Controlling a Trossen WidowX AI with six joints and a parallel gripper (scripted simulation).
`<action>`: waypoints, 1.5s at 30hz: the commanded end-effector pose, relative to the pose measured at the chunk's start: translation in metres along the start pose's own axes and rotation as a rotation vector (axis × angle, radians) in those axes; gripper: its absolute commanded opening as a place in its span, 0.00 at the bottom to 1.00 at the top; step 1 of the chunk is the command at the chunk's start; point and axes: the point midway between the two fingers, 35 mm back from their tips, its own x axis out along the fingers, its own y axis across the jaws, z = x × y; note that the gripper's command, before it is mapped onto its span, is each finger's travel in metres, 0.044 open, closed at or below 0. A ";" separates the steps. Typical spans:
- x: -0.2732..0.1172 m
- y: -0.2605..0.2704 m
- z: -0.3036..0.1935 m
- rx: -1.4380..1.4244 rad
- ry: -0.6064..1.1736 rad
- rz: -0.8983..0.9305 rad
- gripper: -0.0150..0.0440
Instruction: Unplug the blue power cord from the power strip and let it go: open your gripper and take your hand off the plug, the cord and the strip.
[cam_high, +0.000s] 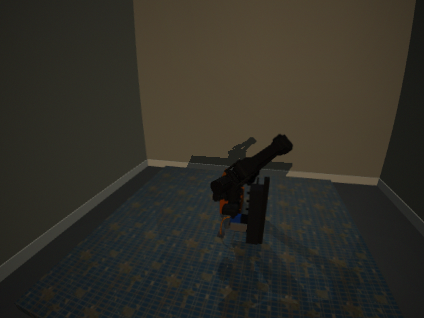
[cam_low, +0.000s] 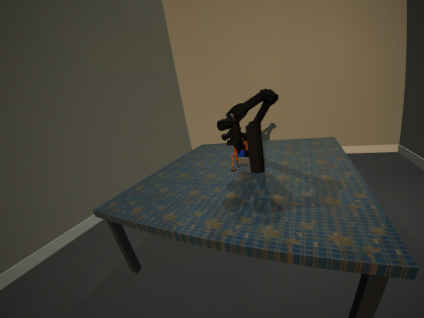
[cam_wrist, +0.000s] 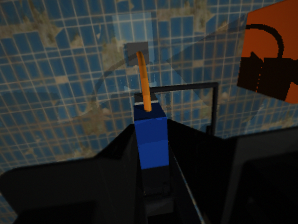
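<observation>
Blue plug (cam_wrist: 151, 136) sits clamped between the jaws of the gripper (cam_wrist: 153, 150), seated low against the upright black power strip (cam_high: 256, 210) on the tiled table (cam_low: 300, 220). Extraction should run straight away from the strip face, without twisting, before the jaws part. Count: one plug, one orange cord (cam_wrist: 144, 82), one strip, one gripper.

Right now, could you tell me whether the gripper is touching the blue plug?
Touching: in the wrist view the gripper fingers press both sides of the blue plug.

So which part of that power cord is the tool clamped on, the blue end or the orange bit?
The blue plug. The tool is closed on its sides, while the orange cord runs free from the plug's top toward the table.
</observation>
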 end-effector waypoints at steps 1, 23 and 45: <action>-0.004 0.001 0.021 0.009 -0.039 0.005 0.25; -0.005 -0.001 0.038 0.001 -0.040 -0.001 0.48; -0.013 -0.001 0.033 0.012 -0.035 0.005 0.53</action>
